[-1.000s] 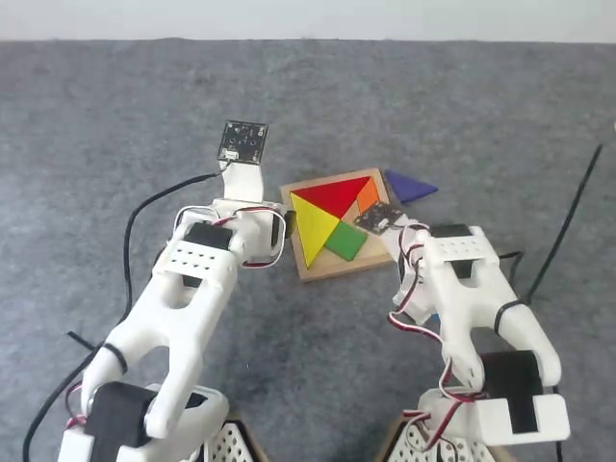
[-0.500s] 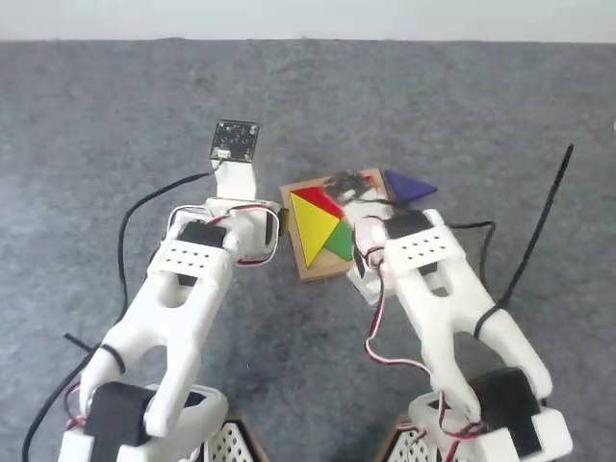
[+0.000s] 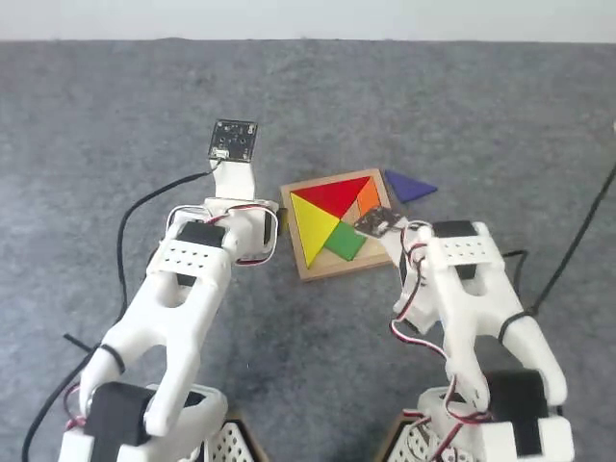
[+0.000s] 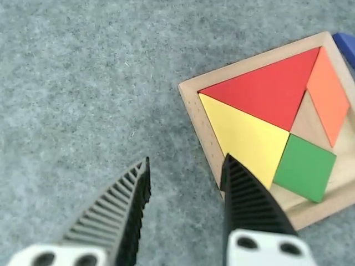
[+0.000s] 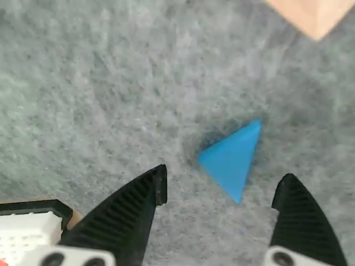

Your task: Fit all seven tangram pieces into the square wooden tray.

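Square wooden tray (image 3: 332, 271) is seen mid-table on grey felt (image 3: 96, 115). Red triangle (image 3: 332, 195), yellow triangle (image 3: 310, 229), green square (image 3: 346, 241) and orange piece (image 3: 368, 195) are seated inside. Purple triangle (image 3: 409, 186) is left outside, just beside the far right corner. Left arm (image 3: 188, 279) is positioned at the tray's left edge, right arm (image 3: 462, 279) at its near right corner

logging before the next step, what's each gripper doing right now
Left gripper: open, empty, at the tray edge.
Right gripper: open, empty, above the blue triangle.

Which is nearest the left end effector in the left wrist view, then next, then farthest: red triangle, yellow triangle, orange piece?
1. Yellow triangle, just past the left end effector.
2. Red triangle, along the yellow one's far edge.
3. Orange piece, beyond the red one.
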